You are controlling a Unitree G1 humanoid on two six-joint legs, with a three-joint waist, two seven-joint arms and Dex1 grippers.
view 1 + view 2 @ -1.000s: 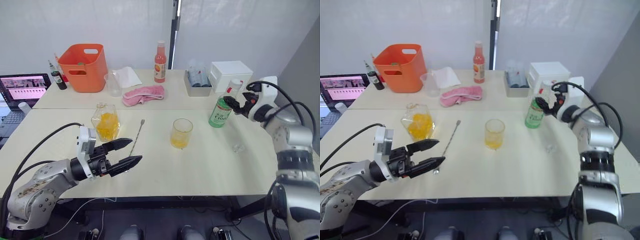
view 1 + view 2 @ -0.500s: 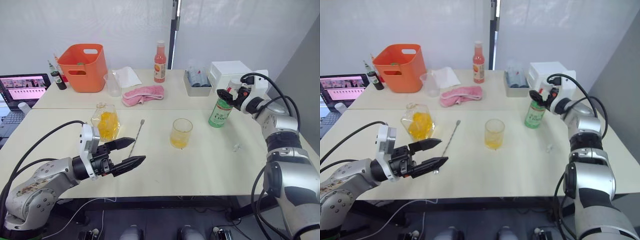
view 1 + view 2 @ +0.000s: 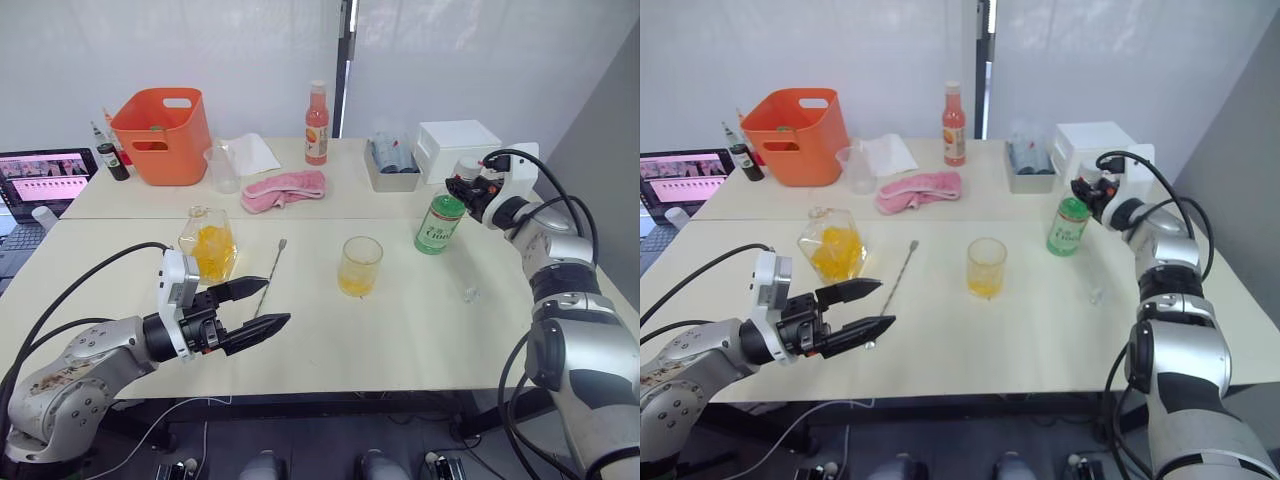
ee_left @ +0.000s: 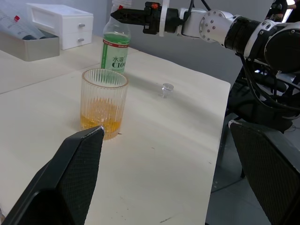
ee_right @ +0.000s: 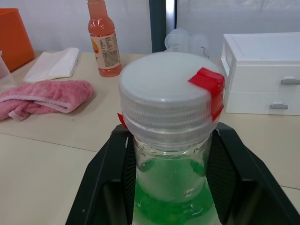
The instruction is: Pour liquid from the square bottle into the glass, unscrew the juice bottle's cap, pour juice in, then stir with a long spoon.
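Observation:
The green juice bottle stands upright at the right of the table. My right gripper is shut on its neck just under the white cap with the red tab, one finger pressed to each side. The glass stands mid-table with a little yellow-orange liquid in the bottom. The square bottle stands to its left, and the long spoon lies flat between them. My left gripper hovers open near the front edge, close to the spoon's near end, holding nothing.
A small clear stopper lies on the table right of the glass. Along the back stand an orange basket, a measuring cup, a pink towel, an orange-red bottle, a grey tray and a white drawer box. A laptop sits far left.
My right gripper has moved in over the juice bottle's top and closed around its neck. The left arm has stayed almost still, open.

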